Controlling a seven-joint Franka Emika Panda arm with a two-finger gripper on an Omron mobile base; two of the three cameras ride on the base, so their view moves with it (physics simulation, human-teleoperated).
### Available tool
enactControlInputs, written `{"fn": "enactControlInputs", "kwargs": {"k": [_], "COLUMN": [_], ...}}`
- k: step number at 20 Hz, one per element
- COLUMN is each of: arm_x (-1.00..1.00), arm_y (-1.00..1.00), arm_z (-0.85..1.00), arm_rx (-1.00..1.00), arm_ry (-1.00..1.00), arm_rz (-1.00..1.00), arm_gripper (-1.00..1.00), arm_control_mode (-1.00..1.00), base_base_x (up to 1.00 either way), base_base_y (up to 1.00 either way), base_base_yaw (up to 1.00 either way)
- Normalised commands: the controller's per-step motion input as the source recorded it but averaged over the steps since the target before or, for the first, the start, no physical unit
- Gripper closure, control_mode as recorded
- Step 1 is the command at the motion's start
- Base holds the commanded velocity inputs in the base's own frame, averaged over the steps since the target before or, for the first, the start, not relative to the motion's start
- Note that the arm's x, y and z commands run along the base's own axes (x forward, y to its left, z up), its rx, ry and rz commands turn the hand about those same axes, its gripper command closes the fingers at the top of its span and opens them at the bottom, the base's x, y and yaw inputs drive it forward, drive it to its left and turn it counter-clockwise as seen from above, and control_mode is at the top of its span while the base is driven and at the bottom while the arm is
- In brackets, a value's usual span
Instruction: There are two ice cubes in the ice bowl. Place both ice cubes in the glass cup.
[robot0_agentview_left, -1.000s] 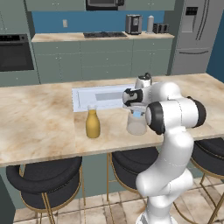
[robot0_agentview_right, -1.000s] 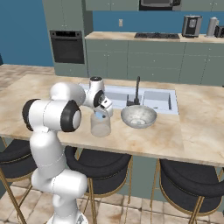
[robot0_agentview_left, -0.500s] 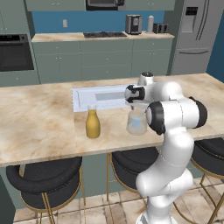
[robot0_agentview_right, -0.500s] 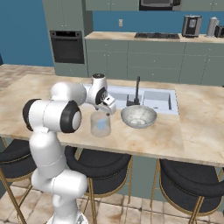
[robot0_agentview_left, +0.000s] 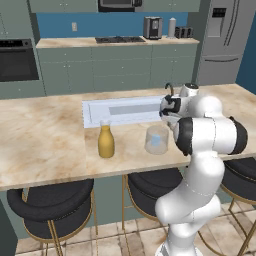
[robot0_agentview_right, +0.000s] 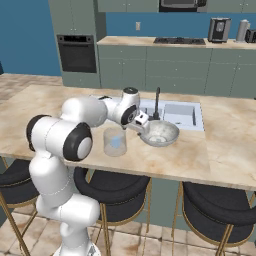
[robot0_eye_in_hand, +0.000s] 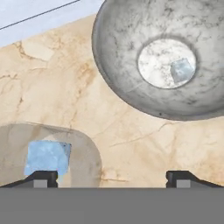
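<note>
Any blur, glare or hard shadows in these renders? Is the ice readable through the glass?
Hand view: sharp, flat light; one ice cube reads clearly in the glass cup, the other sits pale and low-contrast in the ice bowl. Left base view: no blur or glare; cube in the cup is a small blue smudge. Right base view: soft shadows only; tool beside the bowl.

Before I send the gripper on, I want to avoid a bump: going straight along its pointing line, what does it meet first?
Probably the bare counter between the cup and the bowl; the open gripper points down there, though depth is unclear.
</note>
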Motion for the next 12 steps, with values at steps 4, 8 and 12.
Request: {"fn": "enactControlInputs", "kwargs": {"k": [4, 8, 12], "arm_x": [-0.08, 0.02, 0.15], "arm_y": [-0.94, -0.85, -0.53], "arm_z": [0.00, 0.03, 0.02], "arm_rx": [0.00, 0.00, 0.00], "arm_ry": [0.00, 0.00, 0.05], "arm_rz": [0.15, 0.17, 0.17], "arm_gripper": [-1.00, -1.00, -1.00], "arm_control_mode": [-1.00, -1.00, -1.00], "base_base_x": [0.00, 0.00, 0.00], "base_base_y": [0.00, 0.00, 0.00], "base_base_yaw": [0.00, 0.00, 0.00]}}
